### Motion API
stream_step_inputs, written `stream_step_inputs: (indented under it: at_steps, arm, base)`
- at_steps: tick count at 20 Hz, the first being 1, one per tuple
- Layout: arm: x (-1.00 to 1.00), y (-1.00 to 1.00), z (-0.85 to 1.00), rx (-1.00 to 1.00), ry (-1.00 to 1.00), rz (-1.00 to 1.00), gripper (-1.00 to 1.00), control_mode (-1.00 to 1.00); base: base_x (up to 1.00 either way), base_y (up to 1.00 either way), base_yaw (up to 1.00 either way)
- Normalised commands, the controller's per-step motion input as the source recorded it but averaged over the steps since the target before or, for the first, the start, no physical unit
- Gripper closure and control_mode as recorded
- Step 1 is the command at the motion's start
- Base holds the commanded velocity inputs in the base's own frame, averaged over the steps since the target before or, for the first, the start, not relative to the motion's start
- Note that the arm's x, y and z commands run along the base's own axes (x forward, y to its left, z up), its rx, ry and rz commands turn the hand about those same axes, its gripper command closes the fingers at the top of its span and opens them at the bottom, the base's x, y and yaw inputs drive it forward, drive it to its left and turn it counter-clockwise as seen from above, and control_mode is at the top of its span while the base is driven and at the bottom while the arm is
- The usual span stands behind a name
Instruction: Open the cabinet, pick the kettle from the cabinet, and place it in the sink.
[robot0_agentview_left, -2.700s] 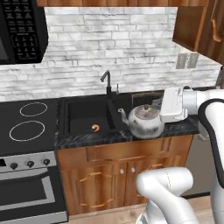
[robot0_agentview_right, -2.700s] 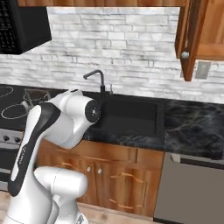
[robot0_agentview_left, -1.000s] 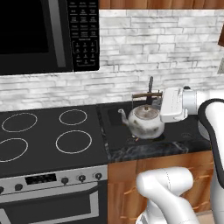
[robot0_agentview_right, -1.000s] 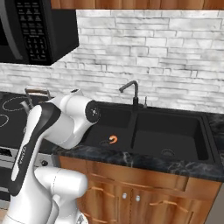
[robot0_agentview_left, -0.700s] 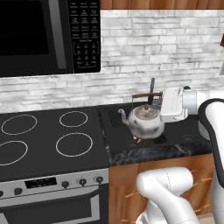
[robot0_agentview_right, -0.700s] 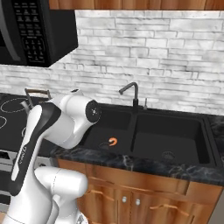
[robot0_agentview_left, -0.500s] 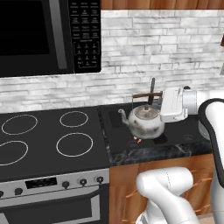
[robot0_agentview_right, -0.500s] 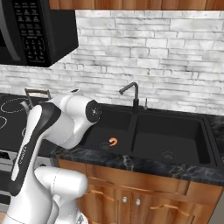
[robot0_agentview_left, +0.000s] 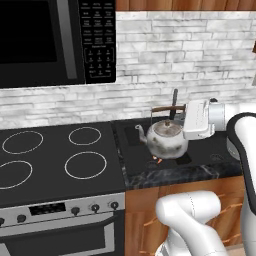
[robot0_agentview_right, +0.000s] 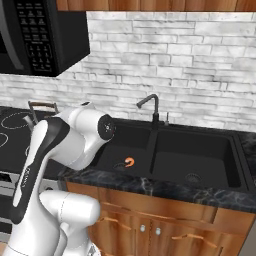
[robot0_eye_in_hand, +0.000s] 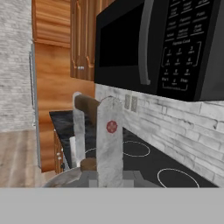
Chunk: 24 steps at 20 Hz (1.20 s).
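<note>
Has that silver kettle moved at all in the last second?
No. The kettle hangs in the same spot over the sink's left end, just in front of the faucet, held by the end effector.

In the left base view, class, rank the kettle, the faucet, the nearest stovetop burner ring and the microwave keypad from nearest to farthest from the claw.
1. The kettle: hangs from the claw by its handle, above the sink.
2. The faucet: just behind the kettle.
3. The burner ring: on the stovetop, to the left.
4. The microwave keypad: high up, at upper left.
</note>
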Motion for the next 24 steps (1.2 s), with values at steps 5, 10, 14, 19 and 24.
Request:
stream_step_inputs:
  at_steps: [5, 10, 14, 19, 24]
  arm:
    - [0.0, 0.0, 0.0, 0.0, 0.0, 0.0, 1.0, 1.0]
    - [0.0, 0.0, 0.0, 0.0, 0.0, 0.0, 1.0, 1.0]
    - [0.0, 0.0, 0.0, 0.0, 0.0, 0.0, 1.0, -1.0]
    - [0.0, 0.0, 0.0, 0.0, 0.0, 0.0, 1.0, -1.0]
    - [0.0, 0.0, 0.0, 0.0, 0.0, 0.0, 1.0, -1.0]
  base:
    - [0.0, 0.0, 0.0]
    - [0.0, 0.0, 0.0]
    - [0.0, 0.0, 0.0]
    - [0.0, 0.0, 0.0]
    - [0.0, 0.0, 0.0]
